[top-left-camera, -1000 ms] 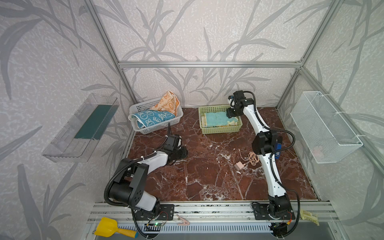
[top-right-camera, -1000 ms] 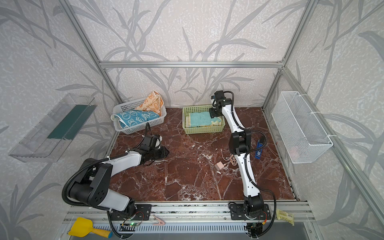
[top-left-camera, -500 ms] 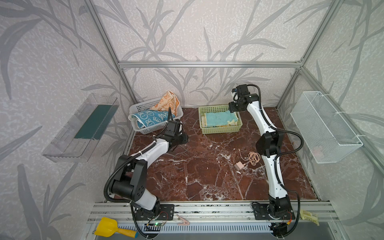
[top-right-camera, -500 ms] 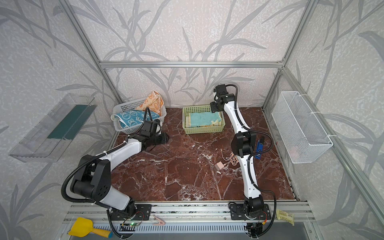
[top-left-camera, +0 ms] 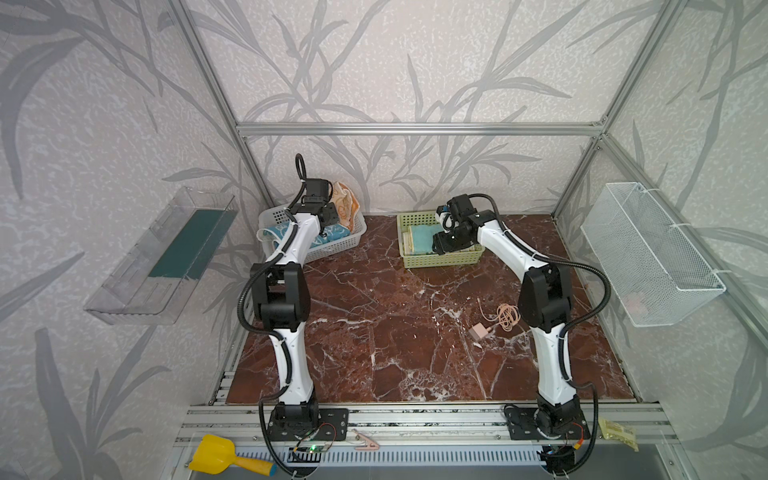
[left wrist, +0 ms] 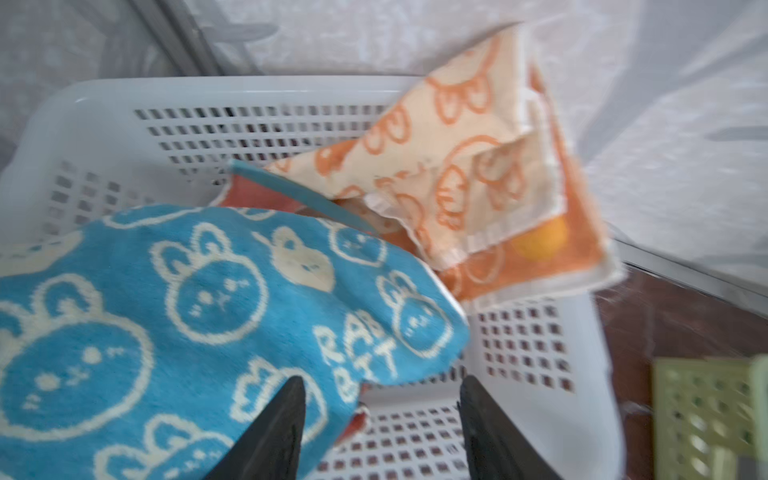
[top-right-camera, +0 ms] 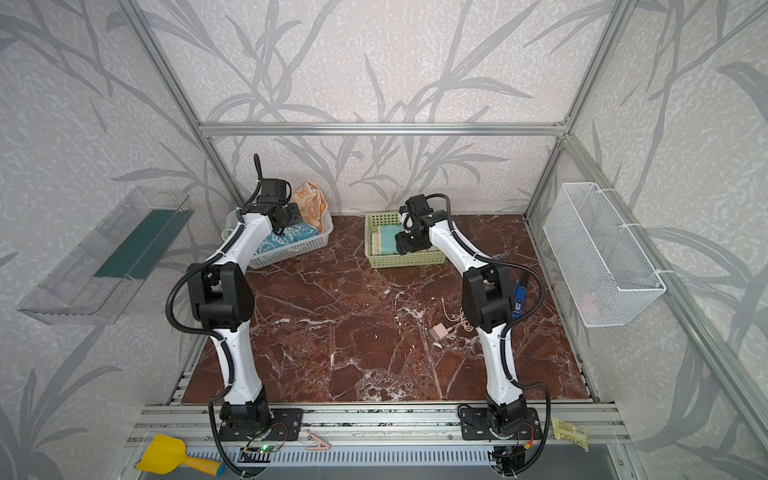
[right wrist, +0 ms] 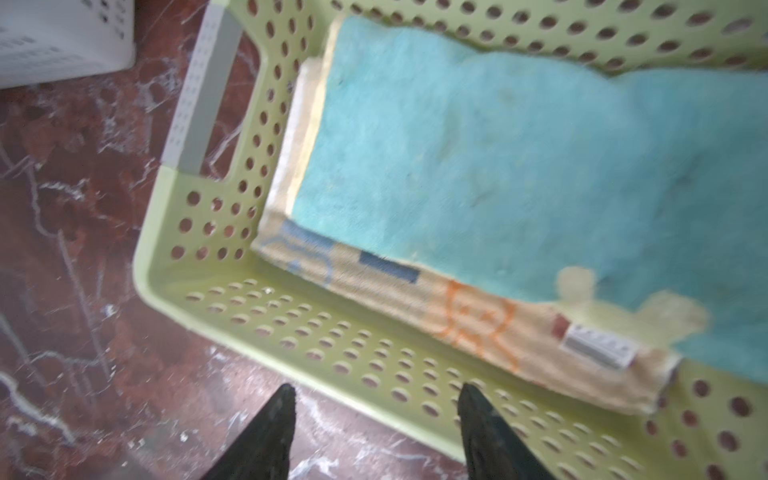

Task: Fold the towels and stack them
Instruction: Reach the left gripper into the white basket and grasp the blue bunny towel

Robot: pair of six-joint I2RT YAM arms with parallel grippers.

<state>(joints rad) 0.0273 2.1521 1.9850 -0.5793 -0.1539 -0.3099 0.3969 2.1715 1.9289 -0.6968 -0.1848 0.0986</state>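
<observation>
A blue bunny towel (left wrist: pixel 187 324) lies crumpled in the white basket (left wrist: pixel 540 415) at the back left. An orange bunny towel (left wrist: pixel 457 166) leans on the basket's far wall, with a darker orange cloth (left wrist: pixel 582 245) under it. My left gripper (left wrist: pixel 380 390) hovers open above this basket (top-left-camera: pixel 353 237), one finger over the blue towel's edge, nothing between its jaws. In the green basket (right wrist: pixel 332 345) a folded teal towel (right wrist: pixel 498 145) lies on a folded pale-yellow towel (right wrist: pixel 457 320). My right gripper (right wrist: pixel 376 388) is open and empty over that basket's near rim (top-left-camera: pixel 440 262).
A pink charger with a coiled cable (top-left-camera: pixel 494 320) lies on the marble table near the right arm. A white wire basket (top-left-camera: pixel 648 257) hangs on the right wall and a clear shelf (top-left-camera: pixel 166 253) on the left wall. A yellow scoop (top-left-camera: pixel 216 457) lies below the front rail.
My left arm rose from the table and swung back over the white basket, its jaws opening. My right gripper drew from the green basket's far side toward its near rim.
</observation>
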